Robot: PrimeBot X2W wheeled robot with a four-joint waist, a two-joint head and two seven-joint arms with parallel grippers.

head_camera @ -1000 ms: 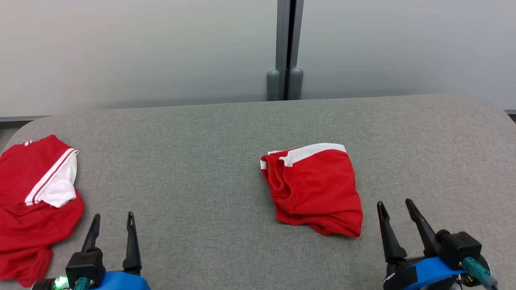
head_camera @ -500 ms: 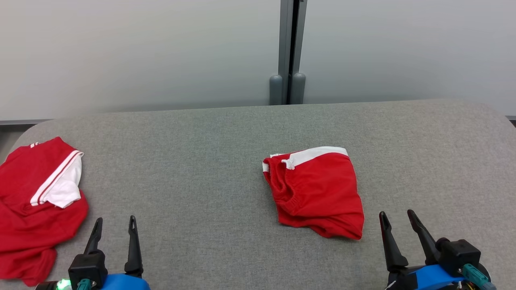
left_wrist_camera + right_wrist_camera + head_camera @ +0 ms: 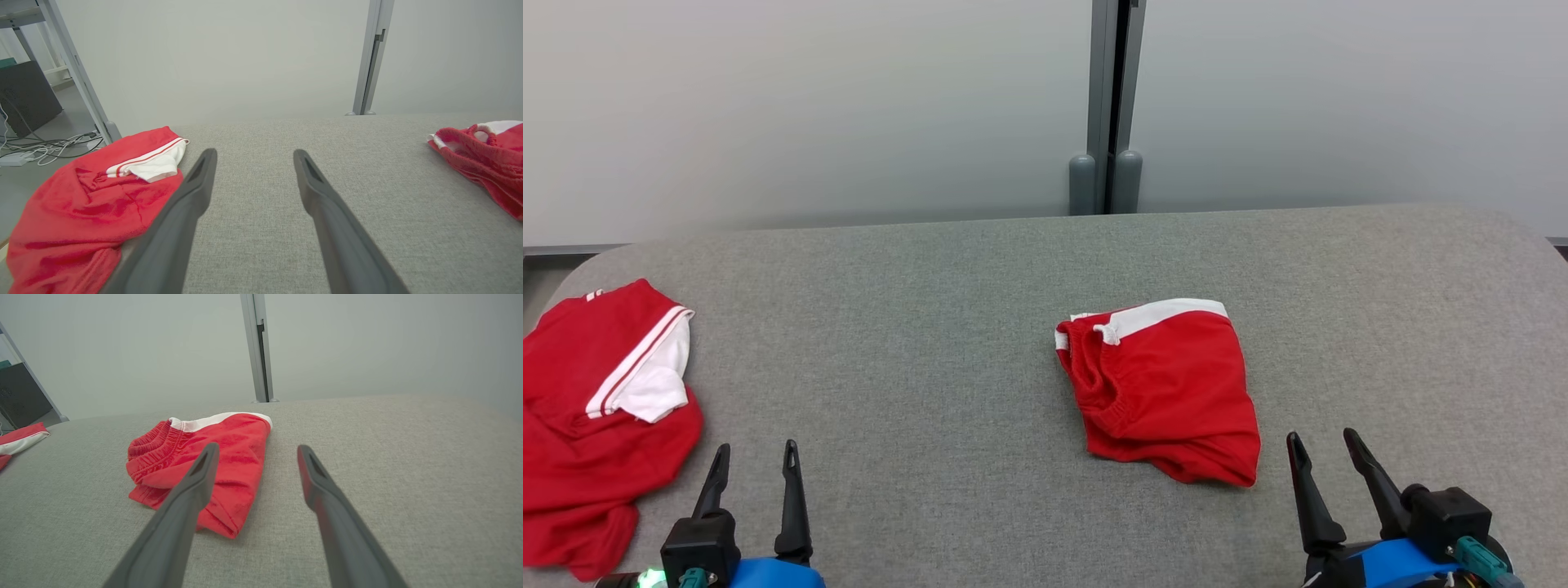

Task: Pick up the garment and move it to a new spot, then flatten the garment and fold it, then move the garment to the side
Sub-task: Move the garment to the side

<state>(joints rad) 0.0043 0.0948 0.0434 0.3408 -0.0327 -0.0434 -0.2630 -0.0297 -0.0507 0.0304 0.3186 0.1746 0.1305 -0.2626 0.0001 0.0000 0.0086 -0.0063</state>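
A: What sits at the left edge of the grey fabric bench [image 3: 931, 269]?
B: A crumpled red shirt [image 3: 580, 457] with a white striped sleeve [image 3: 649, 392]. Behind the far edge, a pale wall [image 3: 809, 106] with a grey post [image 3: 1107, 98].

The head view's left edge is cutting off the shirt [image 3: 596, 425], and its bottom edge is cutting off the bodies of the left gripper [image 3: 756, 446] and right gripper [image 3: 1321, 434]. The shorts [image 3: 1168, 392] are running off the left wrist view's right edge. In the right wrist view a finger [image 3: 184, 514] is hiding part of the shorts.
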